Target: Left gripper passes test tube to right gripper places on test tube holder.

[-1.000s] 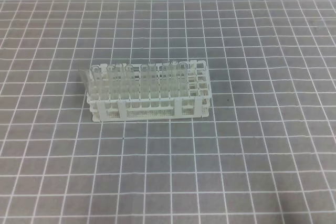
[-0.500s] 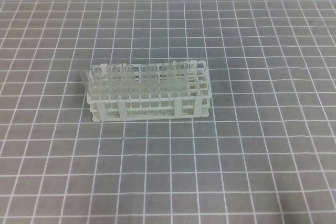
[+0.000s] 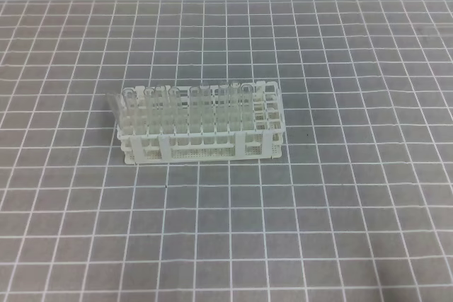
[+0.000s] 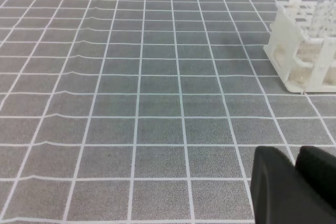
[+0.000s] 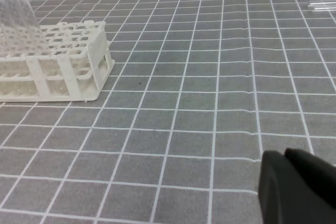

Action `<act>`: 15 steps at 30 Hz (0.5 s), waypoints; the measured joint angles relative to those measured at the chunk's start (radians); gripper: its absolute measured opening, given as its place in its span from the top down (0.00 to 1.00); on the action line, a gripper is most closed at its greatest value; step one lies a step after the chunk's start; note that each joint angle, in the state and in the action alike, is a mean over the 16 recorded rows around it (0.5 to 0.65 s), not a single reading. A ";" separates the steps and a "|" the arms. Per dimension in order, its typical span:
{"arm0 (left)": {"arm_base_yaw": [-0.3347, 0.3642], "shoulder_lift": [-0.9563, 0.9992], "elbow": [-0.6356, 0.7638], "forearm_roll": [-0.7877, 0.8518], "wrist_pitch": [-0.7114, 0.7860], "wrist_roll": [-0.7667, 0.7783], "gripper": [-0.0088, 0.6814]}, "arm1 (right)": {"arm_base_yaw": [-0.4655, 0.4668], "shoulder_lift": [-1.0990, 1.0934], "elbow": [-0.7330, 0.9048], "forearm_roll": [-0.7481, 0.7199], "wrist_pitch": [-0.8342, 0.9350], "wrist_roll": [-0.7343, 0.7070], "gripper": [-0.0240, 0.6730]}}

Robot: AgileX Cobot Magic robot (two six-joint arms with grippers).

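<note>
Only the fingertips show. The left gripper (image 4: 295, 167) appears as two matte black, blunt, rounded-edged fingers (image 4: 273, 182) with a narrow gap. The right gripper (image 5: 286, 157) is likewise plain black, smooth, its fingers (image 5: 278, 182) unmarked.

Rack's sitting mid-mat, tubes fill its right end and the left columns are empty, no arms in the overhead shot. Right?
Not quite: the sides are swapped. In the exterior high view the clear tubes fill the left and middle of the test tube holder, and the right-end columns are empty. The rest holds: mid-mat, no arms in that view.
</note>
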 joint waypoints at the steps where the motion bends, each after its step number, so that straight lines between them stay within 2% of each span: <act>1: 0.000 0.000 0.000 0.000 0.000 0.000 0.98 | 0.000 0.000 0.000 0.000 0.000 0.000 0.97; 15: 0.000 -0.005 0.002 0.000 -0.001 0.000 0.98 | 0.000 0.000 0.000 0.000 0.000 0.000 0.97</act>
